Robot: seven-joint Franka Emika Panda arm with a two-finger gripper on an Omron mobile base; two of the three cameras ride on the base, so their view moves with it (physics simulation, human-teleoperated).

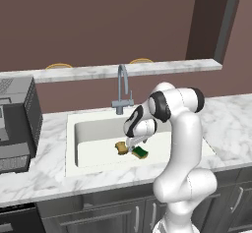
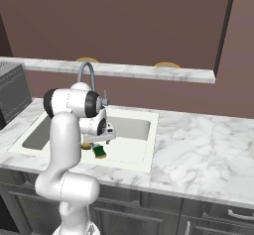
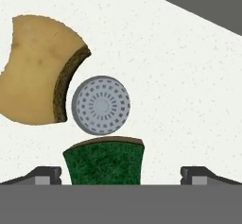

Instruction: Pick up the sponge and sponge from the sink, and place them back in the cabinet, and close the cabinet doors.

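Pincer (image 3: 121,175) tips show at the lower left and lower right of the hand view, spread wide apart and released, with the green sponge (image 3: 104,163) lying between them at the bottom centre, touching neither tip. Just above it, in the middle of the frame, sits a round grey drain (image 3: 101,105) on the speckled white floor of the sink (image 3: 189,86). At the left edge lies the golden-tan sponge (image 3: 33,69), its dark side edge curving close around the drain's left side. A dark grey wedge fills the upper right corner.

Left base view: the white arm (image 1: 182,148) rises from the lower right and bends down into the sink (image 1: 83,126) at the centre of the frame. The pincer (image 1: 132,147) hangs low in the basin, right over the two sponges; the golden-tan sponge (image 1: 121,148) lies to the left, the green sponge (image 1: 141,152) just to its right. A grey gooseneck faucet (image 1: 122,87) stands behind the basin. White marble counter (image 1: 231,119) spreads to both sides, and a dark grey appliance (image 1: 17,124) stands at the left edge.

Right base view: the arm (image 2: 64,149) rises from the lower left and hides part of the sink (image 2: 134,130). The green sponge (image 2: 100,151) shows on the basin floor below the wrist, with a sliver of the golden-tan sponge (image 2: 86,146) just left of it. The faucet (image 2: 87,73) arches behind the arm, and marble counter (image 2: 208,149) fills the right half.
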